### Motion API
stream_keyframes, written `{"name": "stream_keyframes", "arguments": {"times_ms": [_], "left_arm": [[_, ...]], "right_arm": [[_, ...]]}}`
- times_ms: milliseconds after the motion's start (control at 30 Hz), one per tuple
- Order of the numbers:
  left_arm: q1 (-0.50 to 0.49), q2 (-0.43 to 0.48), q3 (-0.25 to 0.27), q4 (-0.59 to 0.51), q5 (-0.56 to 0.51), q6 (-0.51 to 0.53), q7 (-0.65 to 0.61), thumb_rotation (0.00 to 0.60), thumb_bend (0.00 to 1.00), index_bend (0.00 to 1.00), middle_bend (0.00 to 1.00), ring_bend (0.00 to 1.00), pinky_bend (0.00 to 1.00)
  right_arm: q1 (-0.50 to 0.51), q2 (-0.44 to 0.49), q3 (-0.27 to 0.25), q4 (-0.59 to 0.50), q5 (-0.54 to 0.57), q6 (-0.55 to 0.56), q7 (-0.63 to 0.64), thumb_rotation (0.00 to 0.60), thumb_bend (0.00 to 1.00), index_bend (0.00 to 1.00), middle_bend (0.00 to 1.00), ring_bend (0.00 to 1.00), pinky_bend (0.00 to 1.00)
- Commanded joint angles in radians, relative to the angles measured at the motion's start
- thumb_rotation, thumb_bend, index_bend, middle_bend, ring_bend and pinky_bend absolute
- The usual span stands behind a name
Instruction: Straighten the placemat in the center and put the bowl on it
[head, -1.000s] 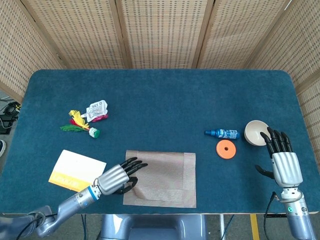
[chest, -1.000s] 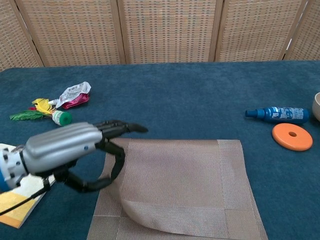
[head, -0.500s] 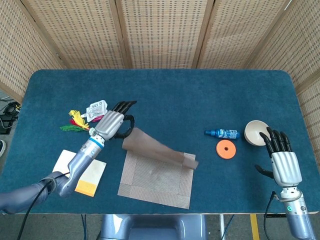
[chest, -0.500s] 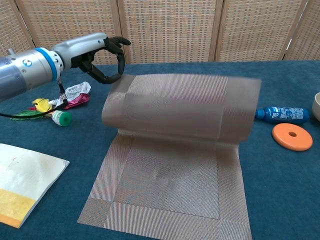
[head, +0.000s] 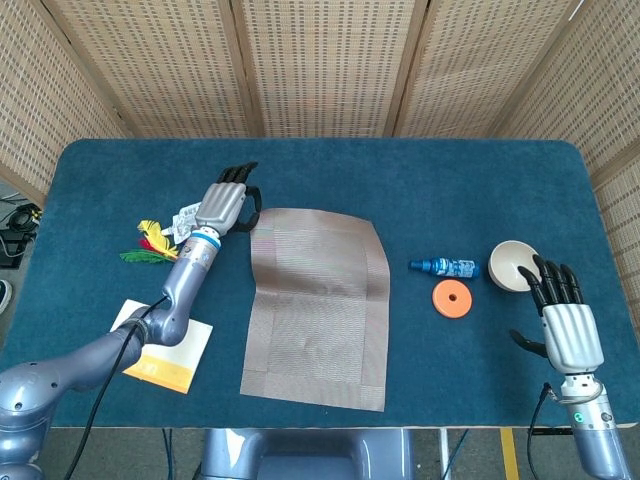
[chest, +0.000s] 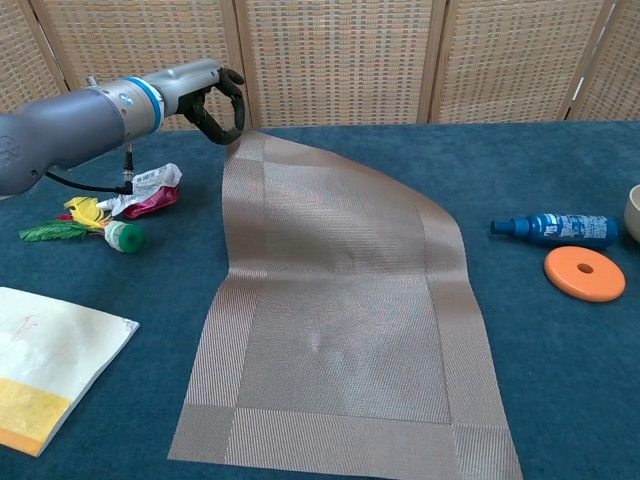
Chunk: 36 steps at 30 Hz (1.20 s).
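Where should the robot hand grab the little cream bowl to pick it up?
Probably by the rim. The cream bowl sits upright with its mouth open upward, just beyond the fingertips of the right hand. Coming down from above on the near side, with fingers inside and thumb outside the thin wall, looks simplest. The blue bottle lies to its left.

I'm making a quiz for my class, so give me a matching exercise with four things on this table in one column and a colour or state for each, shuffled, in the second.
Column one:
1. placemat
2. bowl
3. disc
4. bottle

Column two:
A. lying on its side
B. far corner pinched by the left hand
C. orange, with a hole in the middle
D. standing just beyond the right hand, not held

Pairs: 1-B, 2-D, 3-C, 4-A
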Motion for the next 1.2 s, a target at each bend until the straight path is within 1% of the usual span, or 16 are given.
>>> {"name": "stream_keyframes", "arguments": {"times_ms": [33, 67, 100, 133, 167, 200, 267, 333, 400, 433, 533, 700, 733, 800, 967, 1200], "left_arm": [[-0.004, -0.02, -0.002, 0.039, -0.018, 0.012, 0.017, 0.6, 0.67, 0.65, 0.0, 0.0, 0.0], [0.003, -0.016, -0.002, 0.035, -0.011, 0.02, 0.002, 0.6, 0.56, 0.51, 0.0, 0.0, 0.0], [0.013, -0.005, -0.002, 0.019, 0.006, 0.034, -0.026, 0.6, 0.34, 0.28, 0.0, 0.0, 0.0], [0.023, 0.006, 0.0, 0.004, 0.023, 0.049, -0.047, 0.6, 0.14, 0.09, 0.0, 0.0, 0.0], [0.029, 0.013, 0.001, -0.004, 0.033, 0.061, -0.059, 0.6, 0.06, 0.02, 0.0, 0.0, 0.0], [0.039, 0.026, 0.002, -0.018, 0.05, 0.084, -0.075, 0.6, 0.01, 0.0, 0.0, 0.0, 0.0], [0.056, 0.045, 0.005, -0.042, 0.074, 0.119, -0.094, 0.6, 0.0, 0.0, 0.0, 0.0, 0.0], [0.096, 0.098, 0.014, -0.111, 0.105, 0.18, -0.105, 0.6, 0.0, 0.0, 0.0, 0.0, 0.0], [0.174, 0.176, 0.019, -0.242, 0.1, 0.253, -0.104, 0.6, 0.0, 0.0, 0.0, 0.0, 0.0], [0.199, 0.206, 0.024, -0.297, 0.094, 0.267, -0.102, 0.6, 0.0, 0.0, 0.0, 0.0, 0.0], [0.28, 0.284, 0.048, -0.433, 0.082, 0.333, -0.068, 0.6, 0.0, 0.0, 0.0, 0.0, 0.0], [0.409, 0.39, 0.107, -0.619, 0.07, 0.459, 0.016, 0.6, 0.0, 0.0, 0.0, 0.0, 0.0], [0.453, 0.429, 0.138, -0.674, 0.08, 0.5, 0.042, 0.6, 0.0, 0.0, 0.0, 0.0, 0.0], [0.504, 0.473, 0.167, -0.753, 0.106, 0.562, 0.063, 0.6, 0.0, 0.0, 0.0, 0.0, 0.0], [0.587, 0.534, 0.214, -0.871, 0.136, 0.657, 0.112, 0.6, 0.0, 0.0, 0.0, 0.0, 0.0], [0.67, 0.608, 0.285, -1.03, 0.138, 0.723, 0.226, 0.6, 0.0, 0.0, 0.0, 0.0, 0.0]], "right_arm": [[0.0, 0.0, -0.001, 0.001, 0.0, -0.002, 0.002, 0.6, 0.0, 0.15, 0.0, 0.0, 0.0], [0.0, 0.0, -0.001, 0.001, -0.001, -0.003, 0.002, 0.6, 0.0, 0.15, 0.0, 0.0, 0.0], [0.0, 0.0, -0.003, 0.0, -0.002, -0.003, 0.001, 0.6, 0.0, 0.15, 0.0, 0.0, 0.0], [0.0, 0.0, -0.003, 0.0, -0.003, -0.003, 0.0, 0.6, 0.0, 0.15, 0.0, 0.0, 0.0], [0.0, 0.0, -0.004, 0.0, -0.004, -0.003, -0.001, 0.6, 0.0, 0.15, 0.0, 0.0, 0.0], [0.0, 0.0, -0.005, -0.001, -0.005, -0.003, -0.003, 0.6, 0.0, 0.15, 0.0, 0.0, 0.0], [0.001, 0.001, -0.007, -0.002, -0.007, -0.004, -0.005, 0.6, 0.0, 0.15, 0.0, 0.0, 0.0], [0.003, 0.002, -0.016, -0.005, -0.017, -0.012, -0.012, 0.6, 0.0, 0.15, 0.0, 0.0, 0.0], [0.015, 0.007, -0.043, -0.003, -0.053, -0.034, -0.032, 0.6, 0.0, 0.15, 0.0, 0.0, 0.0], [0.019, 0.01, -0.051, -0.002, -0.064, -0.041, -0.04, 0.6, 0.0, 0.15, 0.0, 0.0, 0.0], [0.035, 0.023, -0.082, 0.002, -0.111, -0.066, -0.066, 0.6, 0.0, 0.15, 0.0, 0.0, 0.0], [0.074, 0.047, -0.143, 0.014, -0.228, -0.1, -0.099, 0.6, 0.0, 0.15, 0.0, 0.0, 0.0], [0.095, 0.054, -0.172, 0.013, -0.282, -0.12, -0.095, 0.6, 0.0, 0.15, 0.0, 0.0, 0.0], [0.121, 0.064, -0.198, 0.011, -0.331, -0.14, -0.076, 0.6, 0.0, 0.15, 0.0, 0.0, 0.0], [0.168, 0.055, -0.233, 0.014, -0.404, -0.174, -0.047, 0.6, 0.0, 0.18, 0.0, 0.0, 0.0], [0.233, -0.004, -0.257, 0.026, -0.464, -0.246, -0.056, 0.6, 0.0, 0.19, 0.0, 0.0, 0.0]]}}
